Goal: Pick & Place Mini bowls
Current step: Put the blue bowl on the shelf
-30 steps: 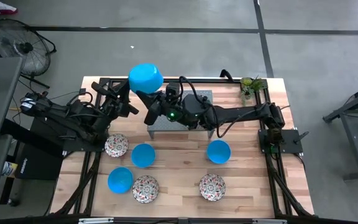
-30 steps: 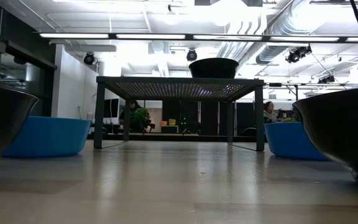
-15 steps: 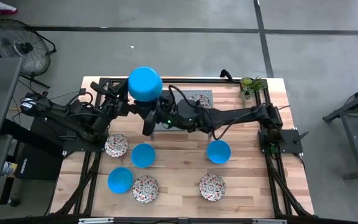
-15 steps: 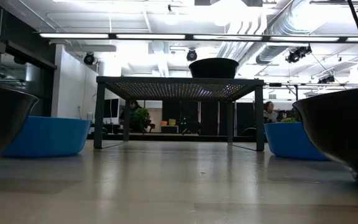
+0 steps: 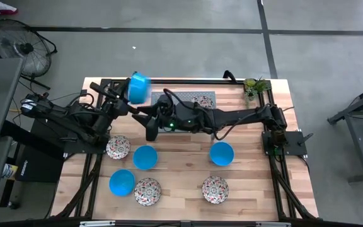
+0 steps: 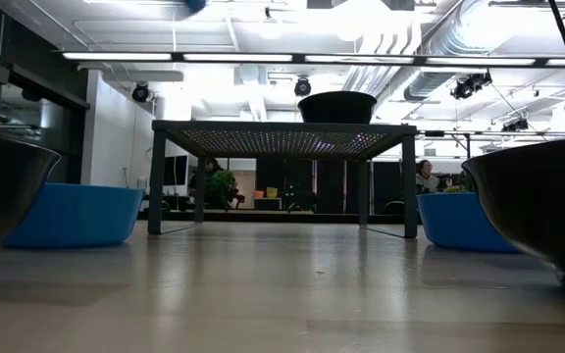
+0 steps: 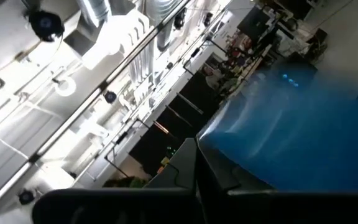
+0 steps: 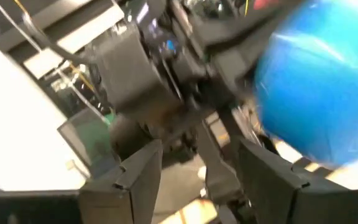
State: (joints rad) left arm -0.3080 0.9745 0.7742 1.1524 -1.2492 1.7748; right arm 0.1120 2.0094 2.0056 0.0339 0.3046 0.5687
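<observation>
High view: the left hand is clamped on a tilted blue bowl above the worktop; the right hand stands just beside, fingers apart, empty. Low view: stand with 1 dark bowl. Left wrist: blue bowl blurred, cut off. Right wrist: fingers spread

Raised bowl: one plain bright blue mini bowl tipped on its side in the air above the counter's far left, clamped at the rim by the left tool.
Blue bowls on counter: three, upright and open side up, at left centre, near left and right of centre.
Patterned bowls: white with red-and-dark speckles, upright; one at far left, two along the near edge, one on the grey stand.
</observation>
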